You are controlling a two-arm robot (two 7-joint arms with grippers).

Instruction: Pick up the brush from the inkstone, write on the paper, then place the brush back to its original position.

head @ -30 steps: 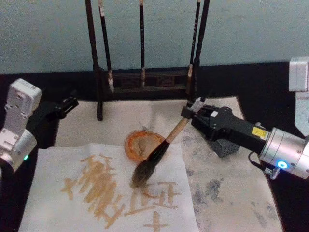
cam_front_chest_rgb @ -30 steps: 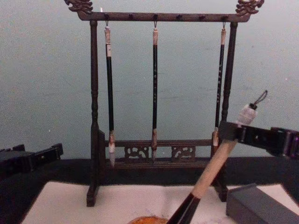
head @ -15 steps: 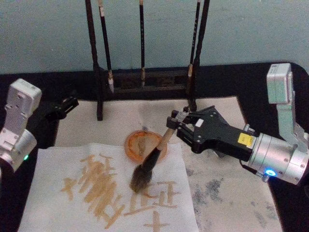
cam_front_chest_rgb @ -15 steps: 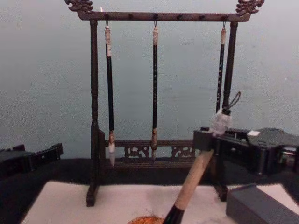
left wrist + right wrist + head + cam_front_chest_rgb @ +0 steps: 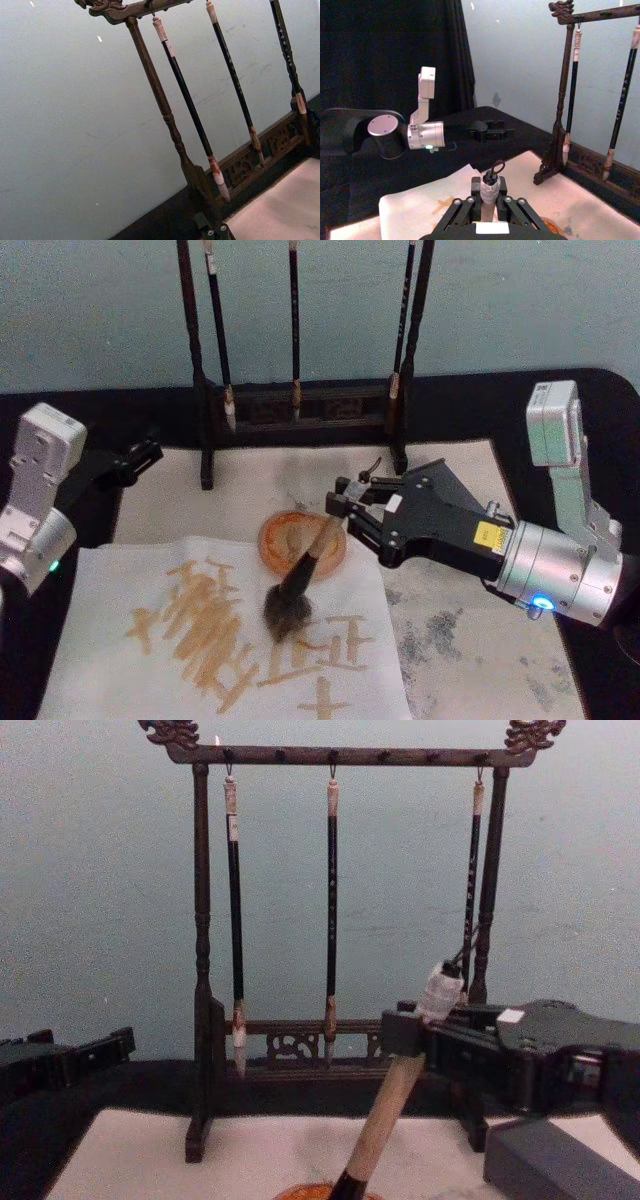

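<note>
Step in hand: writing, bristles down on the sheet.
The right gripper [image 5: 342,512] pinches the brush [image 5: 316,550] just below its white cap. The handle slants down and to the left from the jaws to the bristles, which seem to touch the paper [image 5: 92,640] just nearer the robot than the orange dish [image 5: 274,538] (contact judged, not certain). The next move likely calls for light, even pressure through the stroke, then a clean lift before the return. The left gripper [image 5: 140,455] is parked at left.

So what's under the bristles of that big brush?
The paper, with tan strokes around. The brush, held by the right gripper, presses its bristles on it, hiding whatever mark lies beneath.
</note>
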